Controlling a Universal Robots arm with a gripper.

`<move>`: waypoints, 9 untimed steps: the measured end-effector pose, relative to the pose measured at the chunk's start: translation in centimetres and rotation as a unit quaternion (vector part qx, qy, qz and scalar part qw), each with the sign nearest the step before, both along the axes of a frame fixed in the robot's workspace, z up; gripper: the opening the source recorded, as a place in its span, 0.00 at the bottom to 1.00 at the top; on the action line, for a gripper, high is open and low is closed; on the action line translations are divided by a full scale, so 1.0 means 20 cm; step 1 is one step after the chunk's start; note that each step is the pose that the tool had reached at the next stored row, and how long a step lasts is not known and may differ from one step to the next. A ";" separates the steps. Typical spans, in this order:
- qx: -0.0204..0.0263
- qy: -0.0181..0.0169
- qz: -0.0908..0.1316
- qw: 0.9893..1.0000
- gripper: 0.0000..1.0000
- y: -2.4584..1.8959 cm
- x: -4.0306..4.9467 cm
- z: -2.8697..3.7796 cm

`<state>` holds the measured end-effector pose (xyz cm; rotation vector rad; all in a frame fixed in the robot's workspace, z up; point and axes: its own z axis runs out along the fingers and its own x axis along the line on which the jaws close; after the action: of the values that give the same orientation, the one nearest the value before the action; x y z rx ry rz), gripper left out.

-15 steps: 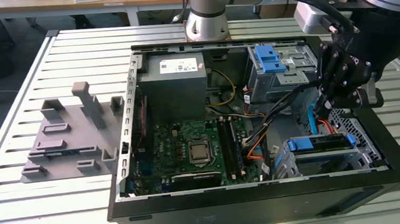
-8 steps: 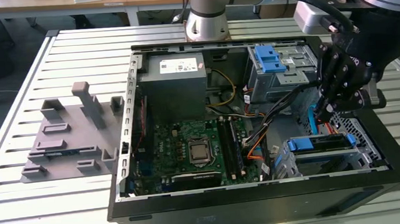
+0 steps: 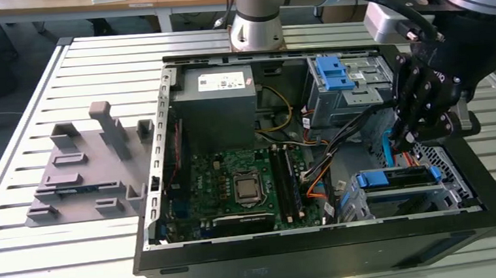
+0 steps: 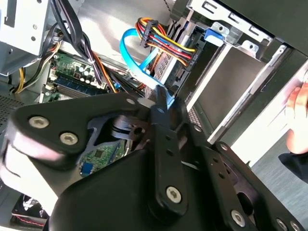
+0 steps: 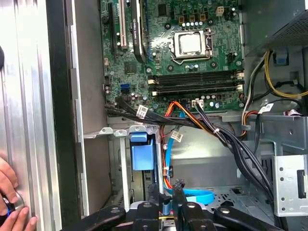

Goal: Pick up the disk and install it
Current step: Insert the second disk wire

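First wrist view: jaws [image 5: 168, 195] slightly apart over the blue cable [image 5: 192, 196], disk unseen

Black claw [image 3: 405, 142], green motherboard [image 3: 233, 186], blue drive tabs [image 3: 334, 74], grey slatted table [image 3: 38, 258]

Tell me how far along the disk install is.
Done: a blue-railed carrier, apparently the disk, already lies in the lower bay of the open computer case. In hand: the gripper hovers just above that bay. Left: I cannot tell whether the disk is fully seated.
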<state>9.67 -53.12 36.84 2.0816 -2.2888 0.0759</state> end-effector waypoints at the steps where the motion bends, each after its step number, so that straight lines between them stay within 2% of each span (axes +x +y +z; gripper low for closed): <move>1: 0.000 0.000 0.000 1.000 0.26 0.000 0.001 -0.002; 7: 0.000 0.000 0.000 1.000 0.26 0.001 0.003 -0.025; 8: 0.000 0.000 0.000 1.000 0.25 0.001 0.004 -0.029; 9: 0.000 0.000 0.000 1.000 0.18 0.001 0.004 -0.032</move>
<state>9.75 -53.10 36.20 2.0816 -2.2886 0.0762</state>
